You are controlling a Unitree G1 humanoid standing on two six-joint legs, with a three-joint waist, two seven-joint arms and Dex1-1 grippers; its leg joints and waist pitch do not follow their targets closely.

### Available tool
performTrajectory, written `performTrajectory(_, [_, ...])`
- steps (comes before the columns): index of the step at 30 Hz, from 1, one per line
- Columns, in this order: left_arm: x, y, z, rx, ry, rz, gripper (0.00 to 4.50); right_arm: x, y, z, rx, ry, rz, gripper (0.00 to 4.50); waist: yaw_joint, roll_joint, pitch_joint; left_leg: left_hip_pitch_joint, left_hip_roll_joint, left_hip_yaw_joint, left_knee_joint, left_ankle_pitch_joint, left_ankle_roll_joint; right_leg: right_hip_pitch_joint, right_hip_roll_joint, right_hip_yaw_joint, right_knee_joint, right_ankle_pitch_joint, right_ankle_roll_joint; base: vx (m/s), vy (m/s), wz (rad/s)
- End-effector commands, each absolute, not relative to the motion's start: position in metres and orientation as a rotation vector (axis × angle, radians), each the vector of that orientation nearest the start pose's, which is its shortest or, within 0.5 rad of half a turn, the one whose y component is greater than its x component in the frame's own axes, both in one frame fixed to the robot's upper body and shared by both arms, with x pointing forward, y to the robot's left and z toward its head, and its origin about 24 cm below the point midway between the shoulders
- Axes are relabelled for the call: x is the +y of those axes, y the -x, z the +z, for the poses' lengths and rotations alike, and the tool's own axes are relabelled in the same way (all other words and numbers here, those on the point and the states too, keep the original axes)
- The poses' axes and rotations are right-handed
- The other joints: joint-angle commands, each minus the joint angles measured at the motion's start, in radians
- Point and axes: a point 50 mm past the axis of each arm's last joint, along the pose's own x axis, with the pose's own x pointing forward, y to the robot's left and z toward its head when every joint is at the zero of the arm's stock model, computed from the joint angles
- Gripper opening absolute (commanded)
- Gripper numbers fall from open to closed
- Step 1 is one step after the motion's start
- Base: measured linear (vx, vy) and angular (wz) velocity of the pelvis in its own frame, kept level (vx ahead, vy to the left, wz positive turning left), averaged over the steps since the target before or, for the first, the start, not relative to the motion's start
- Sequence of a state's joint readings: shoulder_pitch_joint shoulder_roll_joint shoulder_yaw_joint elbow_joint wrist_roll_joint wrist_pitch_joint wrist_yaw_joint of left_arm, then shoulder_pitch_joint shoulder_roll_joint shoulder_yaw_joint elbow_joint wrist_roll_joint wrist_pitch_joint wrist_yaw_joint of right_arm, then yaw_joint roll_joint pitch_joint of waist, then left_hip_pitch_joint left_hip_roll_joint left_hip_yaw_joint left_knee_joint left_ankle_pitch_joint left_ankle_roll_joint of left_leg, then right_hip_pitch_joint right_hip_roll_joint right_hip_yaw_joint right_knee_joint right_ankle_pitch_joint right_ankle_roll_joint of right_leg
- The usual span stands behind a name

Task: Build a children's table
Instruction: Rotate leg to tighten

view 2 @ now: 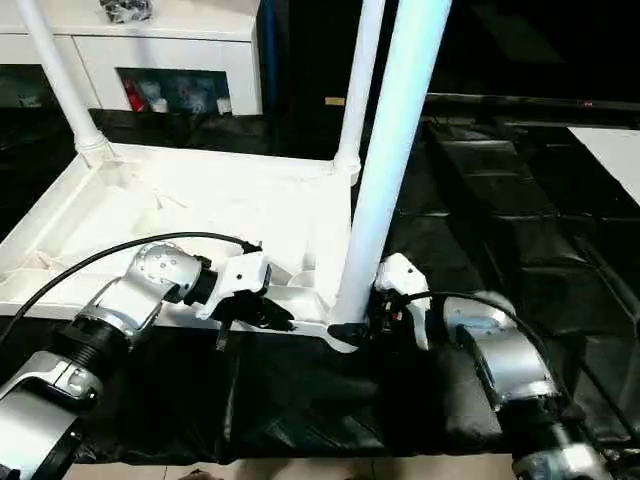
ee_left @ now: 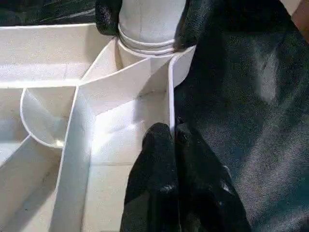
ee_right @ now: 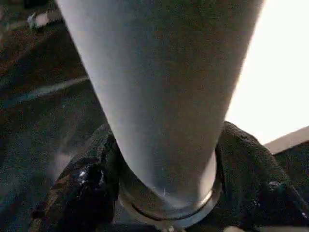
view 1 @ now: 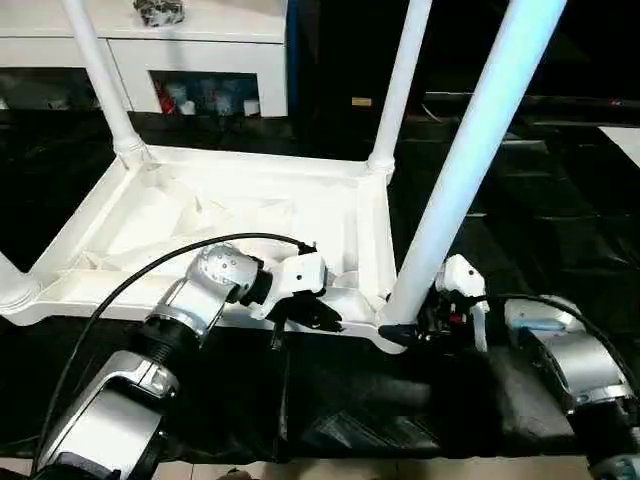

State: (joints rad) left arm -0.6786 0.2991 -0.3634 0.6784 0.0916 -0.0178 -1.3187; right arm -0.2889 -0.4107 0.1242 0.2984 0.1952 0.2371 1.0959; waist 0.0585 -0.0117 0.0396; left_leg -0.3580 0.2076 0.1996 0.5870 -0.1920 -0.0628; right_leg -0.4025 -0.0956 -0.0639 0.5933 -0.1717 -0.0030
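Underside up, white tabletop [view 1: 250, 225] lying on black-covered surface [view 1: 560, 220], ribs showing. Four legs standing in corner sockets: far-left leg [view 1: 100, 75], far-right leg [view 1: 400, 85], near-left leg, and near-right leg [view 1: 470, 160] rising tall from the corner closest to the right arm. Right pincer [view 2: 372, 318] clamped around the base of near-right leg, black fingers [ee_right: 82, 193] on both sides just above the socket. Left pincer [view 1: 300, 315] closed on the tabletop's near rim, fingers [ee_left: 159, 164] pinching the thin wall. Behind, white cabinet [view 1: 200, 50] along the far edge.
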Motion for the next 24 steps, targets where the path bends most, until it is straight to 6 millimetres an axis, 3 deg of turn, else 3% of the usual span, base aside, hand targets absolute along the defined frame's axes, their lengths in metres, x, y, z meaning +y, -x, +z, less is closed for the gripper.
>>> performTrajectory(1, [0.084,-0.318,0.054,0.400,-0.514,-1.510,0.00,-0.155,-0.275,0.025,0.392,0.000,1.048,2.57,-0.004,-0.003,-0.049,0.009,0.027,-0.013,-0.077,-0.280,0.018,0.038,-0.048,0.038,-0.077,-0.301,-0.216,0.000,0.000,0.00])
performTrajectory(2, [0.081,-0.318,0.054,0.397,-0.500,-1.501,0.00,-0.154,-0.277,0.024,0.391,-0.012,1.019,2.56,-0.007,-0.007,-0.047,0.010,0.025,-0.015,-0.079,-0.305,0.007,0.037,-0.049,0.037,-0.083,-0.370,-0.194,0.000,0.000,0.00])
performTrajectory(4, [0.070,-0.317,0.052,0.386,-0.464,-1.482,0.00,-0.149,-0.280,0.021,0.376,-0.042,0.943,2.53,-0.012,-0.003,-0.043,0.012,0.025,-0.018,-0.081,-0.332,-0.003,0.031,-0.049,0.037,-0.093,-0.437,-0.170,0.000,0.000,0.00])
performTrajectory(7, [0.040,-0.311,0.047,0.373,-0.417,-1.451,0.00,-0.131,-0.286,0.010,0.381,-0.046,0.817,2.51,-0.025,-0.004,-0.042,0.011,0.024,-0.022,-0.084,-0.356,-0.015,0.029,-0.048,0.034,-0.098,-0.470,-0.150,0.000,0.000,0.00])
performTrajectory(13, [0.014,-0.309,0.044,0.360,-0.422,-1.373,0.00,-0.103,-0.295,0.007,0.367,-0.063,0.673,2.51,-0.042,-0.002,-0.041,0.010,0.019,-0.032,-0.091,-0.402,-0.014,0.031,-0.048,0.025,-0.114,-0.537,-0.108,0.000,0.000,0.00])
performTrajectory(14, [0.013,-0.309,0.043,0.360,-0.428,-1.362,0.00,-0.099,-0.297,0.007,0.363,-0.060,0.655,2.51,-0.042,0.002,-0.041,0.011,0.020,-0.033,-0.091,-0.407,-0.016,0.029,-0.048,0.025,-0.115,-0.537,-0.106,0.000,0.000,0.00])
performTrajectory(16, [0.013,-0.310,0.043,0.360,-0.437,-1.346,0.00,-0.094,-0.301,0.008,0.349,-0.057,0.610,2.51,-0.050,0.000,-0.038,0.020,0.017,-0.033,-0.089,-0.454,-0.017,0.018,-0.045,0.023,-0.122,-0.570,-0.100,0.000,0.000,0.00])
performTrajectory(21, [0.023,-0.313,0.045,0.355,-0.440,-1.330,0.00,-0.099,-0.306,0.014,0.302,-0.047,0.578,2.51,-0.062,0.001,-0.038,0.017,0.017,-0.039,-0.093,-0.477,-0.008,0.020,-0.048,0.018,-0.130,-0.597,-0.078,0.000,0.000,0.00])
performTrajectory(22, [0.026,-0.314,0.045,0.350,-0.441,-1.330,0.00,-0.102,-0.306,0.015,0.293,-0.043,0.579,3.02,-0.062,0.002,-0.039,0.017,0.018,-0.039,-0.094,-0.473,-0.008,0.021,-0.047,0.019,-0.130,-0.582,-0.082,0.000,0.000,0.00])
performTrajectory(24, [0.029,-0.314,0.046,0.345,-0.443,-1.330,0.00,-0.107,-0.306,0.016,0.284,-0.032,0.588,3.13,-0.060,0.001,-0.043,0.013,0.021,-0.037,-0.097,-0.447,-0.003,0.027,-0.047,0.022,-0.123,-0.514,-0.103,0.000,0.000,0.00])
